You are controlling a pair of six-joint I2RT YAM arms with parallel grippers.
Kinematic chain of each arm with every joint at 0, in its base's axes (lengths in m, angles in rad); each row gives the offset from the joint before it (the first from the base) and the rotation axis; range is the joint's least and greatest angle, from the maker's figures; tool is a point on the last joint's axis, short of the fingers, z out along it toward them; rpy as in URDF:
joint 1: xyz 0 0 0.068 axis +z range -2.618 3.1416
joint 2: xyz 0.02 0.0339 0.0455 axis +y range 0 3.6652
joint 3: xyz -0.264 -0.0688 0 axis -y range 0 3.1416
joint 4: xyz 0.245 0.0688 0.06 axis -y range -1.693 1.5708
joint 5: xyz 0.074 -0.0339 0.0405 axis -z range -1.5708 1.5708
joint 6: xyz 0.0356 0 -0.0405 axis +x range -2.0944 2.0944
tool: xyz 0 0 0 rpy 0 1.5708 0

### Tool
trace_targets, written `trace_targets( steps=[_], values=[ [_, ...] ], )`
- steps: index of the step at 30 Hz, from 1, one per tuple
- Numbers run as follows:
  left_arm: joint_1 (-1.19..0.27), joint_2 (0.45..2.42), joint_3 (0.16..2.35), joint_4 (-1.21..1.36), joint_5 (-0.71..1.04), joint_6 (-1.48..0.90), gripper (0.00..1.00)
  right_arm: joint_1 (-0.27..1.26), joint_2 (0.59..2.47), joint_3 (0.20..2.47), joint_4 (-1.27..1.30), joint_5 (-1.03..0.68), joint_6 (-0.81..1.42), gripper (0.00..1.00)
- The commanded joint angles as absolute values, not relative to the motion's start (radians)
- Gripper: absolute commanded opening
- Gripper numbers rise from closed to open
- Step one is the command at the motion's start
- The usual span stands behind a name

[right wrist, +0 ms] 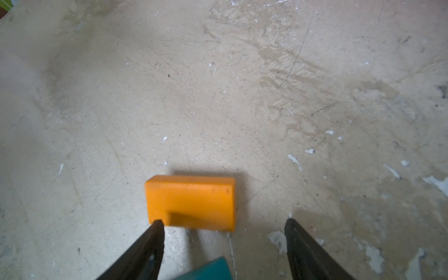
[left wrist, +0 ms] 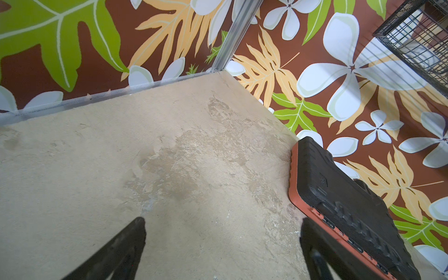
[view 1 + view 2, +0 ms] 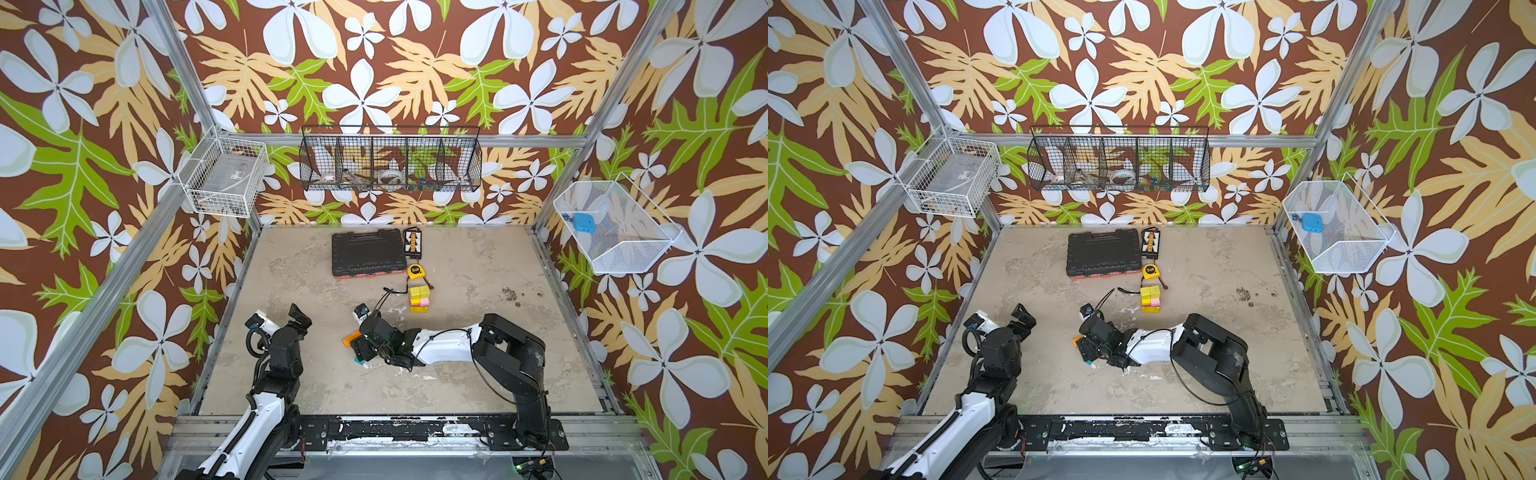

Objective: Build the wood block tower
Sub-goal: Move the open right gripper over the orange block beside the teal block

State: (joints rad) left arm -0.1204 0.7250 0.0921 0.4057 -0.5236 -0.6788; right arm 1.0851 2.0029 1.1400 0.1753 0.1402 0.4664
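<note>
The tower (image 3: 419,298) (image 3: 1150,298) is a short stack of yellow and pink wood blocks standing mid-table. My right gripper (image 3: 356,348) (image 3: 1084,349) (image 1: 224,221) is open, low over the table to the tower's front left. An orange block (image 1: 191,202) (image 3: 348,340) lies flat just past its fingertips, with one tip at the block's corner. A teal block (image 1: 206,269) (image 3: 360,362) lies between the fingers, closer to the palm, and nothing is gripped. My left gripper (image 3: 300,318) (image 3: 1022,316) (image 2: 223,220) stands open and empty at the left.
A flat black tool case (image 3: 369,253) (image 2: 339,198) lies at the back, with a small bit holder (image 3: 412,241) beside it. A yellow tape measure (image 3: 414,271) sits just behind the tower. Wire baskets (image 3: 390,160) hang on the walls.
</note>
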Motion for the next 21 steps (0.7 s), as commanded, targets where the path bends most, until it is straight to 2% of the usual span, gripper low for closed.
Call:
trace_targets(
  steps=[1,13,21],
  values=[
    [-0.119,0.724,0.1,0.442,-0.526,-0.69,1.0,1.085,2.008,1.161,0.153,0.16,0.459,0.79],
    [-0.12,0.728,0.097,0.444,-0.523,-0.691,1.0,1.097,2.079,1.269,0.072,0.138,0.449,0.91],
    [-0.119,0.724,0.096,0.448,-0.522,-0.69,1.0,1.116,2.139,1.357,-0.004,0.189,0.454,0.88]
  ],
)
